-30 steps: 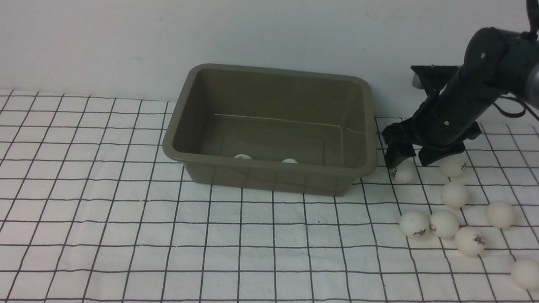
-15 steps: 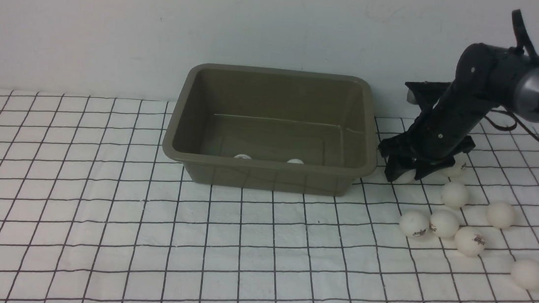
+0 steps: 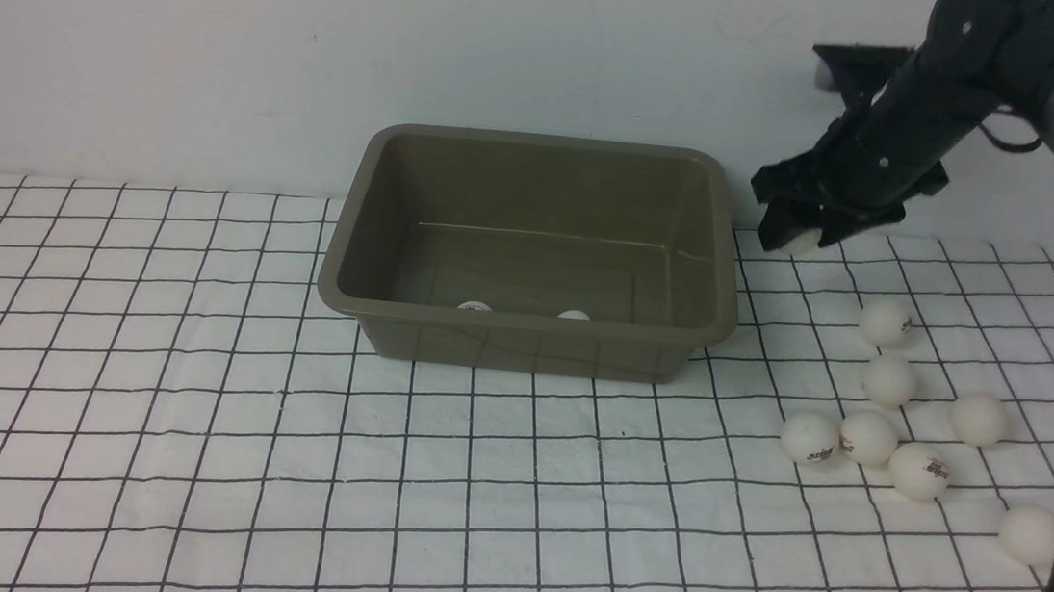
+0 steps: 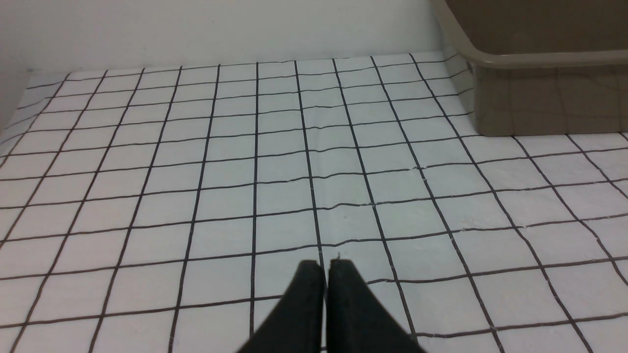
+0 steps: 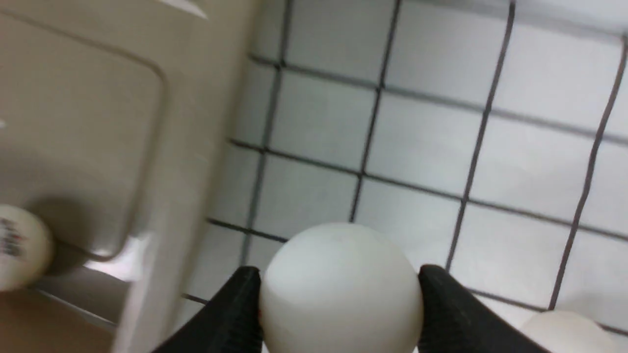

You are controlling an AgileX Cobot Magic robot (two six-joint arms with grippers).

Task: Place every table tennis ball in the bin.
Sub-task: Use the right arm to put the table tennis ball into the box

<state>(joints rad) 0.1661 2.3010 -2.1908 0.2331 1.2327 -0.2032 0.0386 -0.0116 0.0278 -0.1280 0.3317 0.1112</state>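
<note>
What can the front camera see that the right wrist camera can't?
Only the front view shows the whole bin, all seven loose balls on the checked cloth, and the right arm raised beside the bin. Only the right wrist view shows, up close, both fingers pressing the sides of the held ball, and the print on a ball in the bin. Both show the right gripper holding that ball, part of the bin, and the cloth.
</note>
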